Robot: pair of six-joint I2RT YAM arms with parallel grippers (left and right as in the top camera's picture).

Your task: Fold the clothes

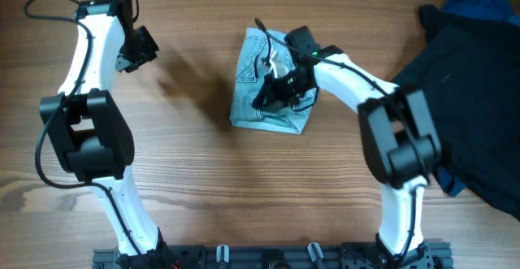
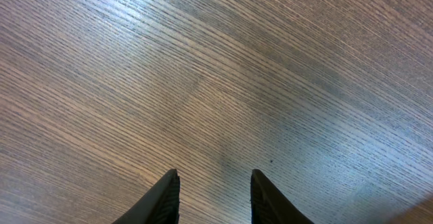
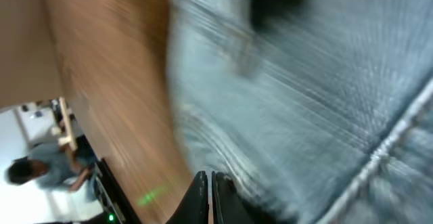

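One denim garment [image 1: 248,86], nearly folded; your right gripper [image 3: 206,193], pinched together, sits on it; left gripper [image 2: 213,178] apart, empty. Next: flatten, withdraw.

Your table [image 1: 203,188] is a wood-grain top, with the grain running left to right. Directly on it, about the middle and a little toward the far side, you have the light-blue denim garment [image 1: 248,98] lying as a compact folded bundle. On the right, well apart from it, a larger black garment [image 1: 479,98] lies spread and runs past the right edge, with a blue cloth [image 1: 479,1] showing at its far end.
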